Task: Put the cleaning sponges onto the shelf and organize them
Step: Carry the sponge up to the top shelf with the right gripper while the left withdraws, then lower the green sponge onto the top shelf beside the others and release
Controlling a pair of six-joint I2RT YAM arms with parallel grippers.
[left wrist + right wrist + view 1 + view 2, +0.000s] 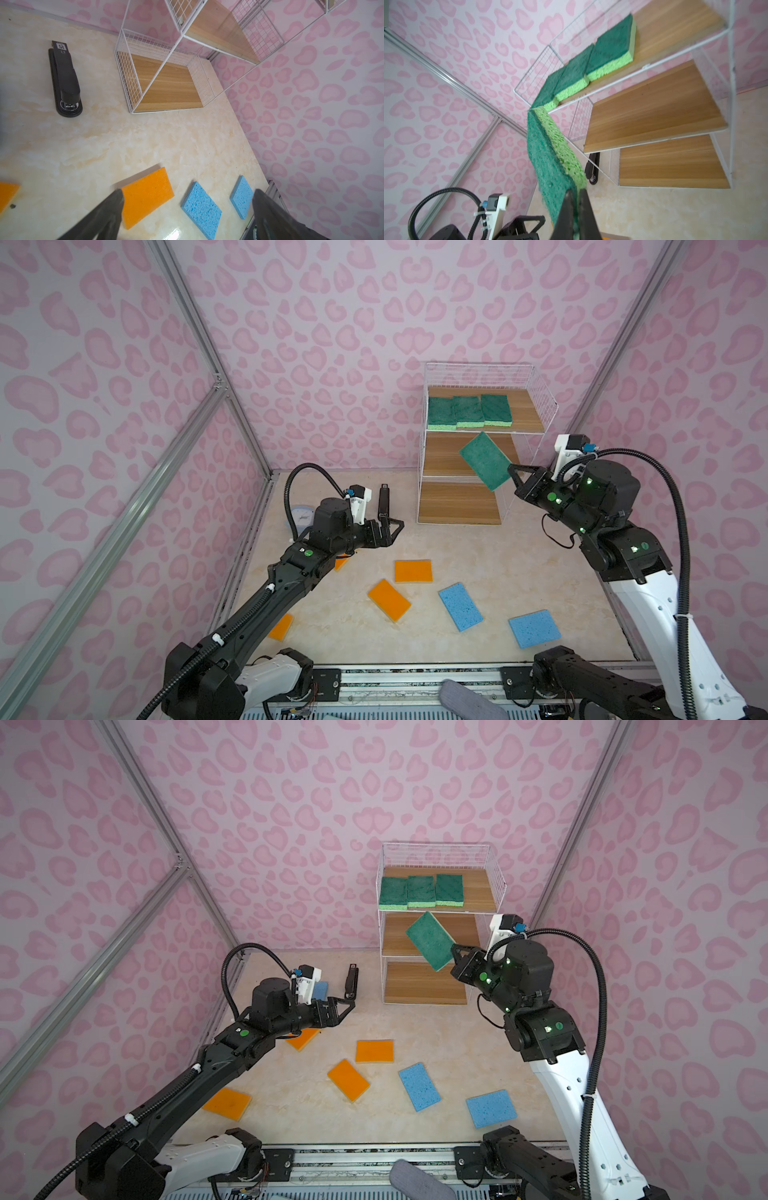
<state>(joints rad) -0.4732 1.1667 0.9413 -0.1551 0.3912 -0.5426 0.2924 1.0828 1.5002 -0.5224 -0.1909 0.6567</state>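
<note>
Right gripper (510,468) pinching sponge (482,458), marbled tabletop (478,556), pink walls (332,323)

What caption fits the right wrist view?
Right gripper shut on a green sponge near the shelf, whose top board holds three more green sponges.

Slim black plastic stapler (383,502) lies flat on cream marbled tabletop (498,564); small round pale-blue white-faced device (300,517) near it, partly hidden.
</note>
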